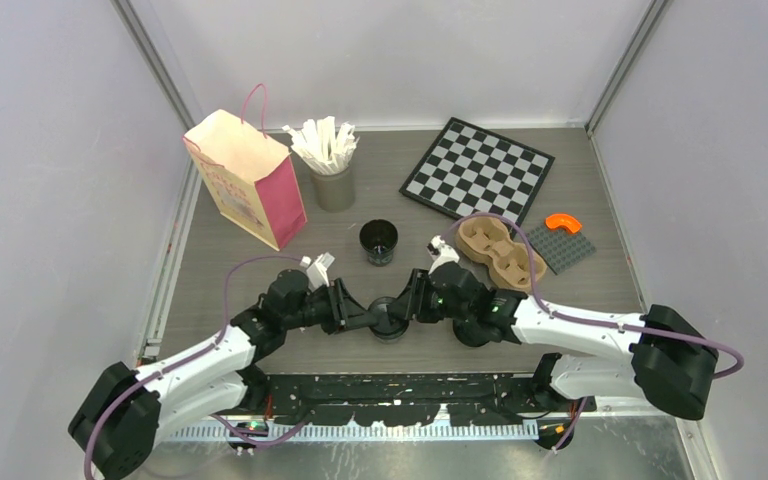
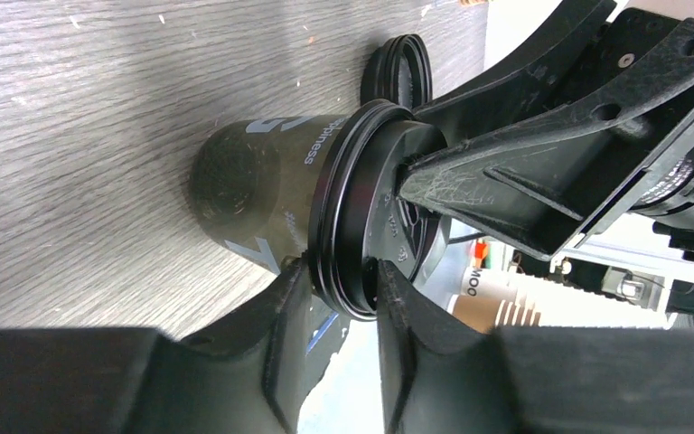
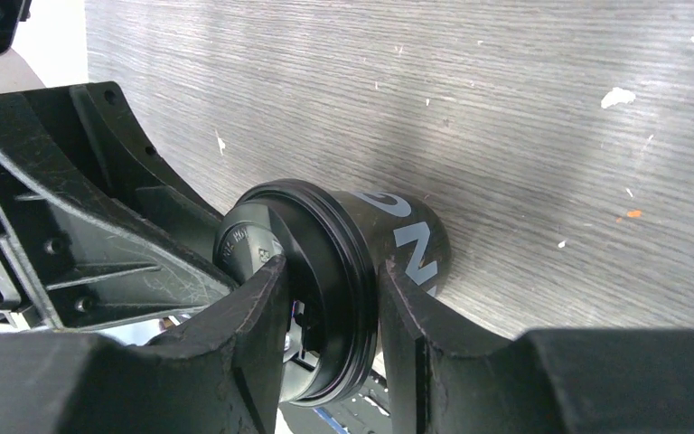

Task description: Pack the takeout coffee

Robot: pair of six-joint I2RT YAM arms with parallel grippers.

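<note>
Black cups counted: two. The lidded cup (image 1: 390, 320) stands upright on the worktop (image 1: 600, 290) at the near centre, between the two arms. Its lid (image 2: 361, 208) sits on the mouth, and white lettering shows on the wall. The second, the open cup (image 1: 378, 241), stands upright farther back, apart from both hands.

Lids counted: two. One is on the cup. The other, a loose lid (image 2: 398, 68), lies flat on the worktop just beyond the lidded cup, on the right arm's side.

I find my left hand (image 2: 339, 298) clamped on the lidded cup at the lid's edge. One finger lies on the lid's top, the other under the rim against the cup wall. My right hand (image 3: 325, 289) grips the same cup from the opposite side in the same manner, one finger on the lid top and the other on the wall below the rim. Both pairs of jaws stand narrowly apart with the rim between them.

Further items, one of each:
- a brown two-hole carrier (image 1: 501, 252) just behind the right hand
- a grey cup (image 1: 333, 188) holding white stirrer sticks (image 1: 324, 142), whose number I cannot tell
- a pink paper bag (image 1: 248, 178) at the back left
- a chessboard (image 1: 477, 170) at the back right
- a grey studded plate (image 1: 561, 247) with an orange curved piece (image 1: 563, 222) on it
</note>
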